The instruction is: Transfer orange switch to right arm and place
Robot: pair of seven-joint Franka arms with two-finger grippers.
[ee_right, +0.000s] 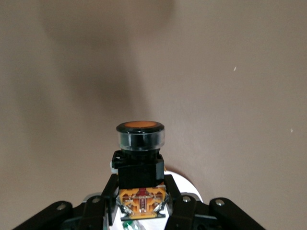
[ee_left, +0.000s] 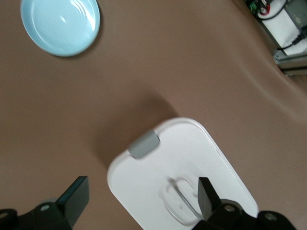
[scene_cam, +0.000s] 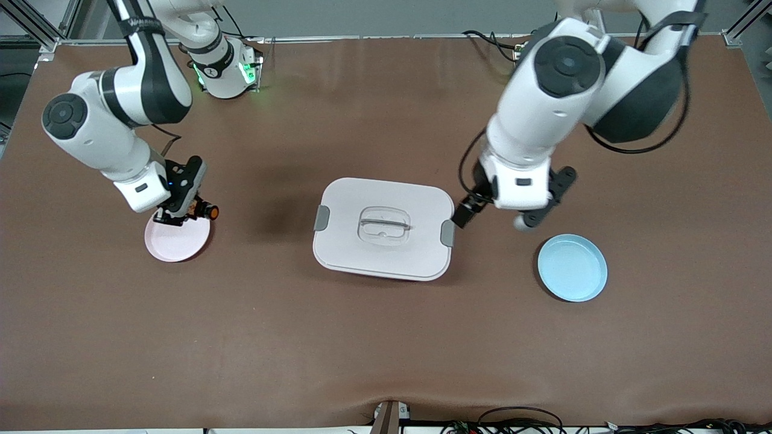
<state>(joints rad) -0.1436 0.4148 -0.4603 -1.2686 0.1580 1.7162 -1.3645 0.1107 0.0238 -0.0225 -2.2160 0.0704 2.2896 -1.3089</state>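
Orange switch: small black stubby switch with orange round end and orange band (ee_right: 140,158), clamped between the two fingers of the right gripper, orange end pointing away from the wrist; in the front view (scene_cam: 204,210) seen over the rim of the pink plate, at the edge toward the lidded box.
Right gripper: black two-finger gripper of the white right arm (scene_cam: 181,208), closed on the black body of the switch, well above the pink plate; the switch is clear of the plate.
Pink plate: small round pale pink plate (scene_cam: 175,244), lying on the table toward the right arm's end, partly covered by the right gripper; only a small white-looking arc of it visible in the right wrist view (ee_right: 189,184).
Lidded box: white rounded rectangular plastic box with grey side clips and a clear handle on the lid (scene_cam: 383,229), near the middle of the table, between the two plates; lid on.
Left gripper: black two-finger gripper of the white left arm (ee_left: 144,199), fingers wide apart, holding nothing, in the air over the box edge with the grey clip (ee_left: 143,144) toward the left arm's end.
Blue plate: small round light blue plate (scene_cam: 572,267), toward the left arm's end, nothing in it, slightly nearer to the front camera than the box.
Table: flat surface with brown cover (scene_cam: 386,337), carrying the box and both plates.
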